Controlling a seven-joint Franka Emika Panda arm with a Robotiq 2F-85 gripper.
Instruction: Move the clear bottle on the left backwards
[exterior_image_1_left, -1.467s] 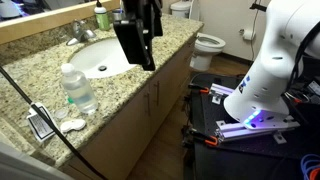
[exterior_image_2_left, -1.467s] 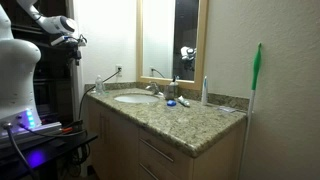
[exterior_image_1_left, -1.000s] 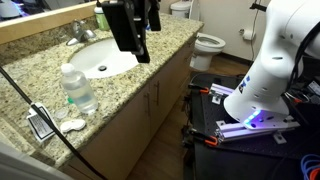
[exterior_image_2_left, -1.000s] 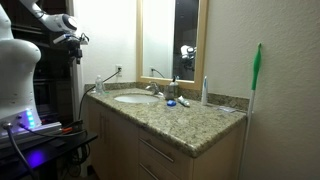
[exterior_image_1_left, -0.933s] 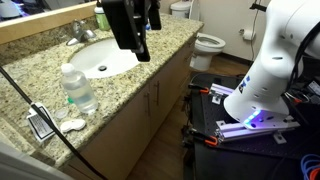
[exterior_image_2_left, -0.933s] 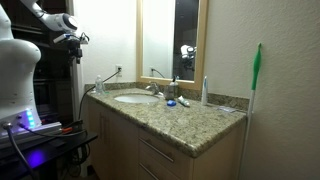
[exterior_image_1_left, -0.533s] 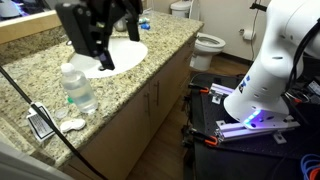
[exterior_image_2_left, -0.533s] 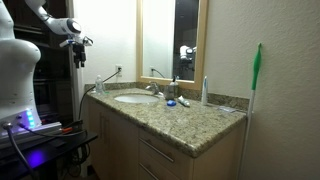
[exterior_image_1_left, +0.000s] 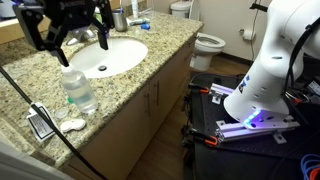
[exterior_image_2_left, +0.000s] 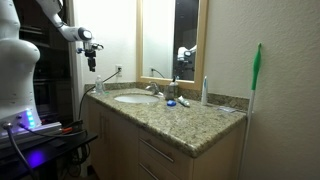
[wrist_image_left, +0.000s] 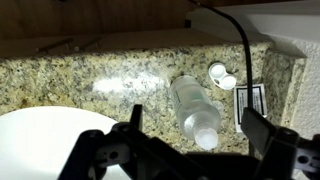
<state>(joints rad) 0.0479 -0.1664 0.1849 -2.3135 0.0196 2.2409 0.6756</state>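
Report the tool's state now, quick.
Tool: open, holding nothing, above the clear bottle and not touching it.

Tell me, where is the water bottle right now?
In an exterior view the water bottle stands upright on the counter, near its front edge, between the sink and some small white bits.

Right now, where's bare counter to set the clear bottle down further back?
Bare granite behind the clear bottle, bordered by backsplash and sink; also the strip between sink and front edge. Crowded at the counter end: white caps, card and cable.
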